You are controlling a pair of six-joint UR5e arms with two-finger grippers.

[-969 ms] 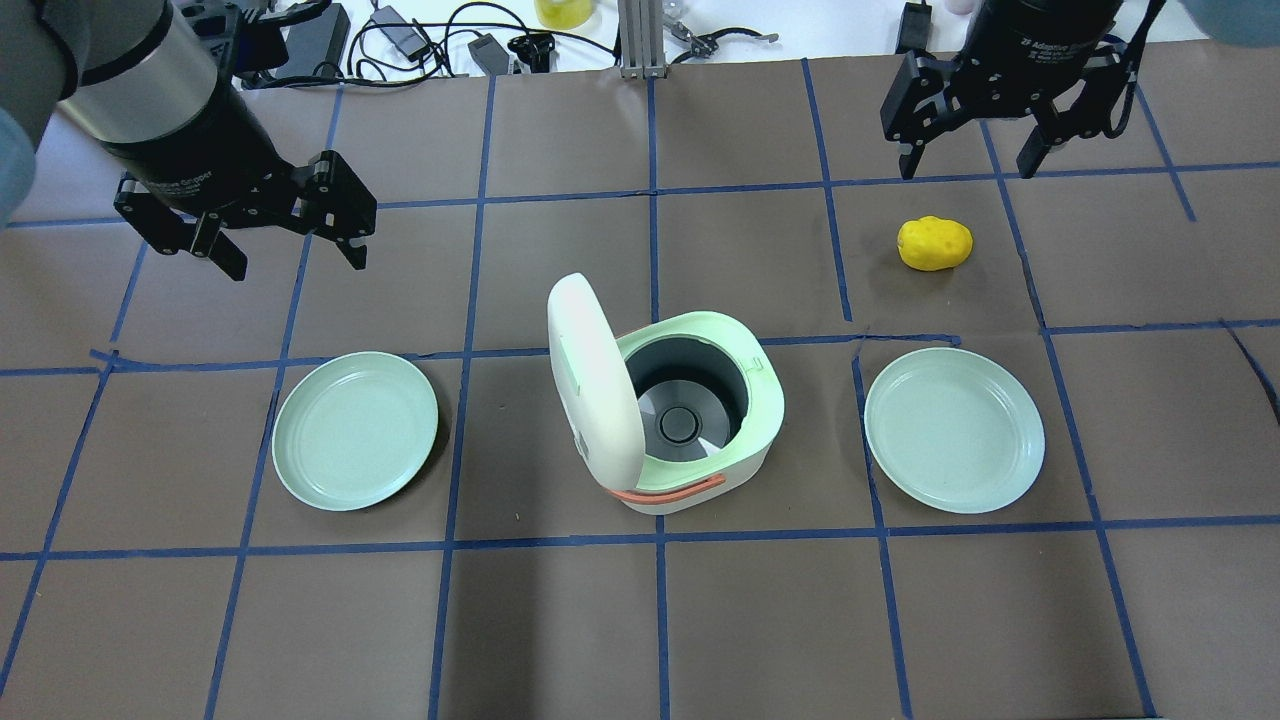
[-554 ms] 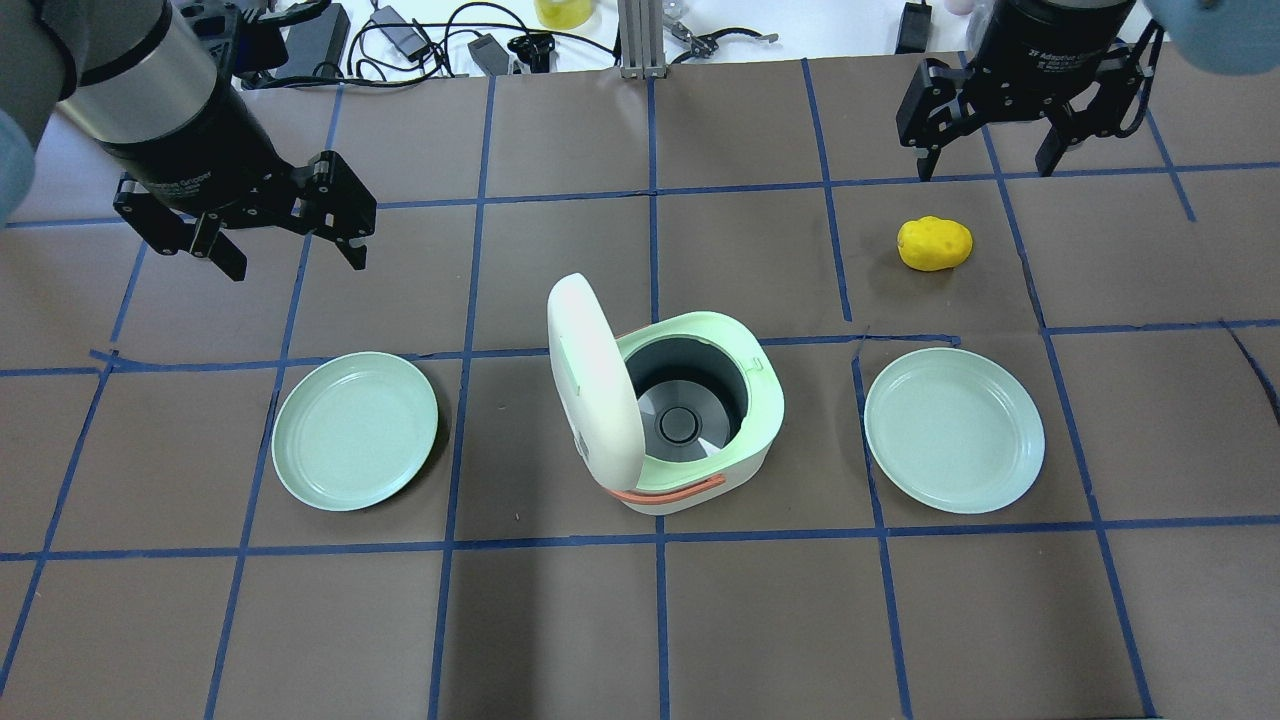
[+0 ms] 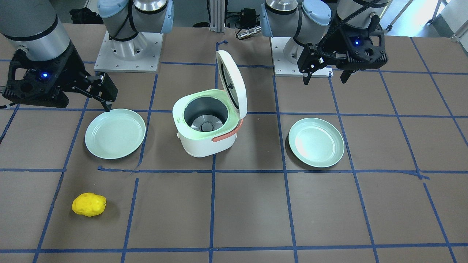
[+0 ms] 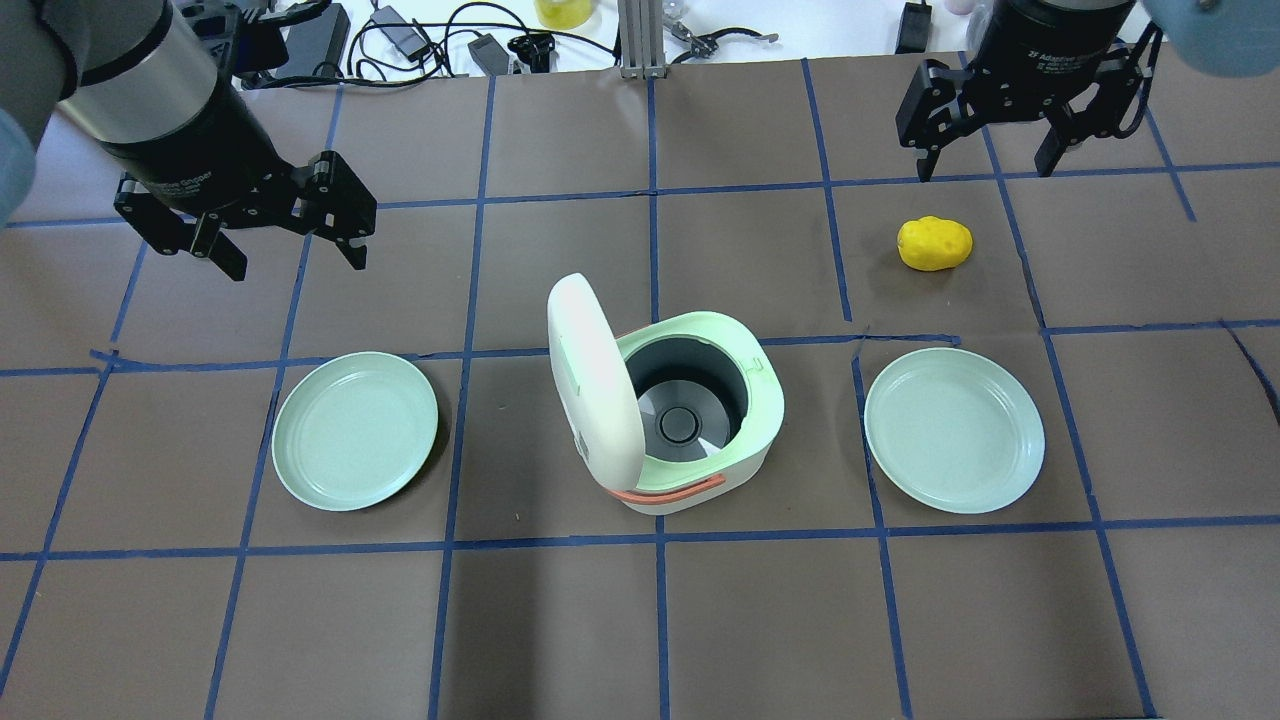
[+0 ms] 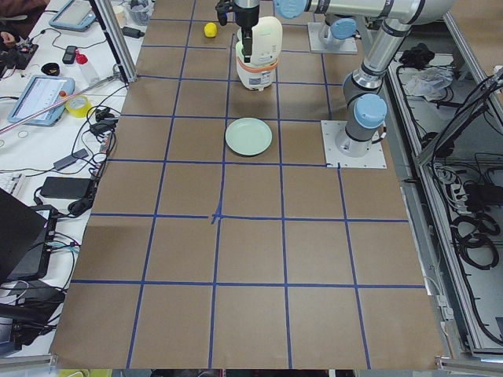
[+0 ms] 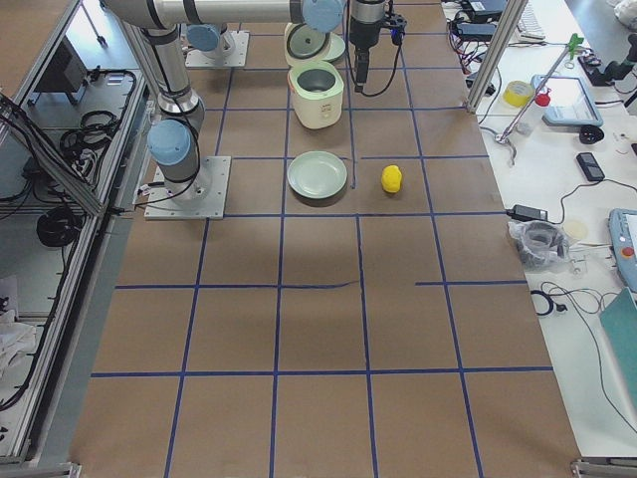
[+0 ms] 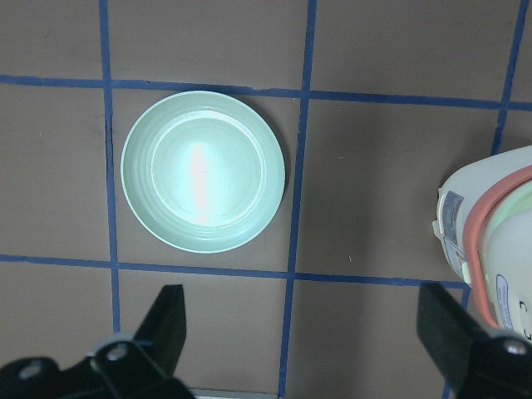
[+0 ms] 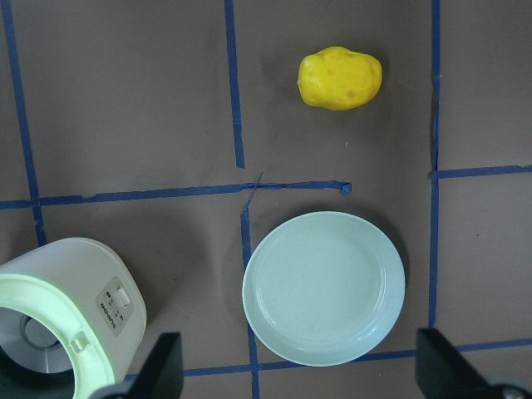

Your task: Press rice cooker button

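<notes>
Brown paper crossed with blue tape covers the table (image 3: 248, 219), and from the operators' side the nearest thing is a yellow lump (image 3: 89, 204), lying alone on the robot's right. Further in, three things sit in a row, all apart from one another: the right plate (image 3: 115, 133), the rice cooker (image 3: 204, 144) in the middle, and the left plate (image 3: 316, 142). Look at the cooker: its lid (image 3: 234, 84) stands up open, the grey inner well (image 3: 193, 109) is bare, and an orange handle (image 3: 225, 137) curves round the body. Its small control panel (image 8: 115, 304) faces the right plate. Up in the air now, the right gripper (image 4: 985, 165) hangs with its fingers spread wide, nothing between them, touching nothing. The left gripper (image 4: 295, 258) is just as wide, likewise with nothing in it, and well clear of the cooker. Behind it all, the two arm bases (image 3: 128, 54) sit bolted at the table's back.
</notes>
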